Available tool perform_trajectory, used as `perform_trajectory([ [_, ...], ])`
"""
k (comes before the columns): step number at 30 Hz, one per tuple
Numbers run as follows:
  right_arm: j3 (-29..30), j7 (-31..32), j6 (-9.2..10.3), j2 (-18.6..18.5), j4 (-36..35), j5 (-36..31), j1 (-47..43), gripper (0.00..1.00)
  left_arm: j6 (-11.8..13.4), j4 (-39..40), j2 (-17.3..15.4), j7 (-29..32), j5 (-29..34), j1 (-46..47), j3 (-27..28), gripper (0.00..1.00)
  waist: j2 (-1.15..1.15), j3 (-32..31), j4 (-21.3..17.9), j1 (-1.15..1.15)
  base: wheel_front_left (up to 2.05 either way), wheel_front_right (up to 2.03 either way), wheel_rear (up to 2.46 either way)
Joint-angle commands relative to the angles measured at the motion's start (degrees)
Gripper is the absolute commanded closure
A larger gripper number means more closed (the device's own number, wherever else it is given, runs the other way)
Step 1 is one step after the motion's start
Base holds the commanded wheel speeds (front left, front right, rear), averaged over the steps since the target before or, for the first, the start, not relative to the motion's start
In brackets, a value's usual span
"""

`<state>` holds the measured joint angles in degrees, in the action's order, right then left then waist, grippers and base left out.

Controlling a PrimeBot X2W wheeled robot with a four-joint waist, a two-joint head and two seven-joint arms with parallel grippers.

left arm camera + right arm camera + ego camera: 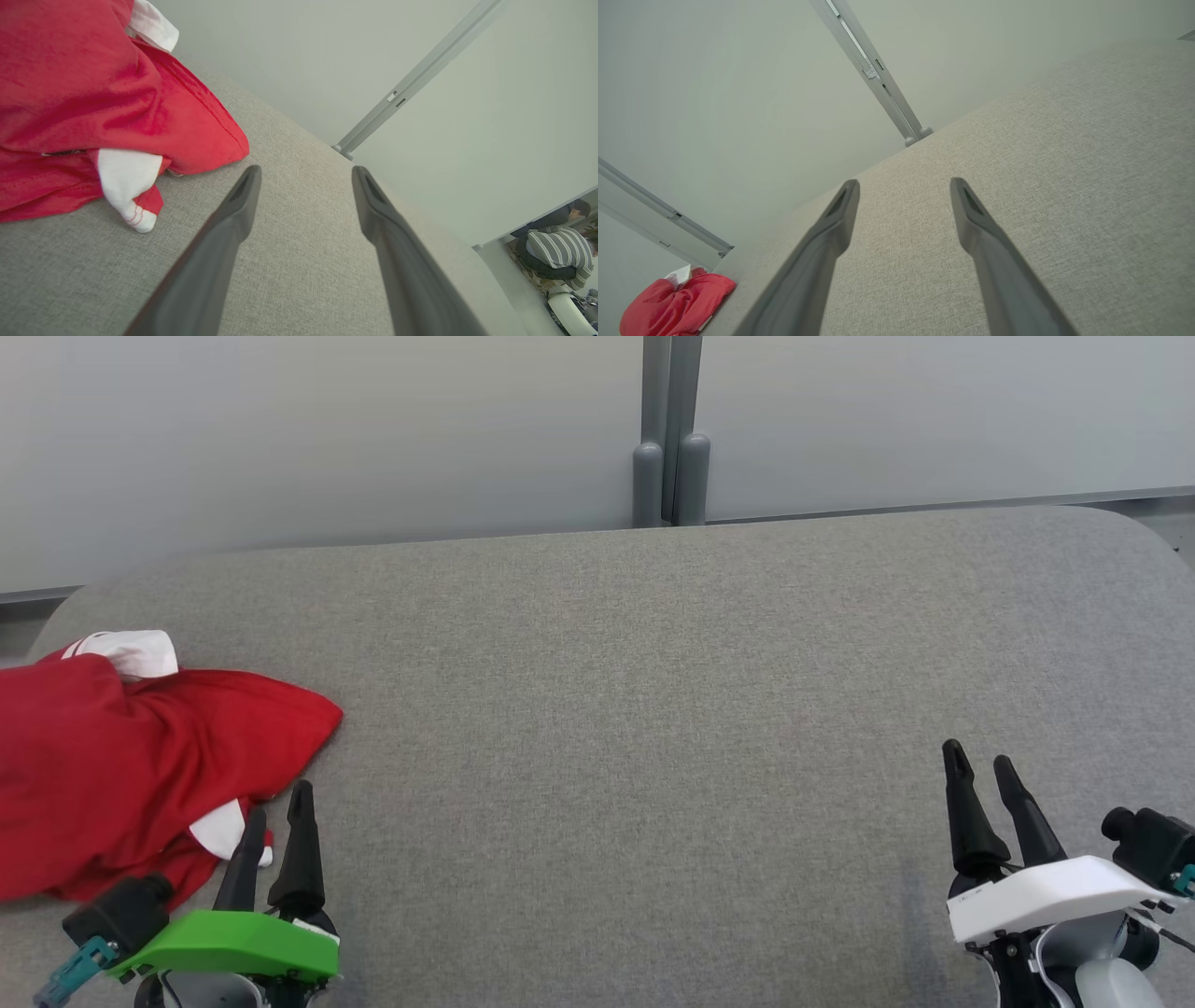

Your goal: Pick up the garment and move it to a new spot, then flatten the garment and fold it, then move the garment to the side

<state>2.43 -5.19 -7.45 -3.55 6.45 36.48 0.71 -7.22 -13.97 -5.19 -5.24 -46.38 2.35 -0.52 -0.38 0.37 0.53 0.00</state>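
A crumpled red garment (131, 756) with white trim lies bunched at the left edge of the grey fabric-covered table (653, 709). Its white cuff sits just left of my left gripper (278, 803), which rests open at the lower left with nothing between its fingers. In the left wrist view the garment (93, 93) fills the upper left, close beside the left finger of that gripper (306, 172). My right gripper (980, 761) stands open at the lower right, far from the cloth. From the right wrist, the garment (677, 303) appears small at the lower left, beyond the open gripper (904, 184).
A pale partition wall with a grey post (670, 439) runs along the table's far edge. The table's corners are rounded. A person in a striped top (556, 247) sits beyond the table's far end in the left wrist view.
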Motion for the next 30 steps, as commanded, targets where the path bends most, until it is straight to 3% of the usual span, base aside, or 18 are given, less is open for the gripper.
perform_trajectory([
  [1,-0.09,-0.78,-0.03,-0.50,-0.68,-2.50,-0.02,0.00,-0.22,0.63,-0.92,-0.73,2.20,-0.11,-0.42,0.00,0.16,-0.01,0.01,0.00,0.00,0.00,0.00],
  [30,1.56,-5.21,-0.04,-0.30,0.66,-18.48,-1.43,0.00,-0.28,-1.75,-4.22,-5.16,18.40,-1.12,-3.56,0.00,0.25,-0.30,-0.19,0.00,0.00,0.00,0.00],
])
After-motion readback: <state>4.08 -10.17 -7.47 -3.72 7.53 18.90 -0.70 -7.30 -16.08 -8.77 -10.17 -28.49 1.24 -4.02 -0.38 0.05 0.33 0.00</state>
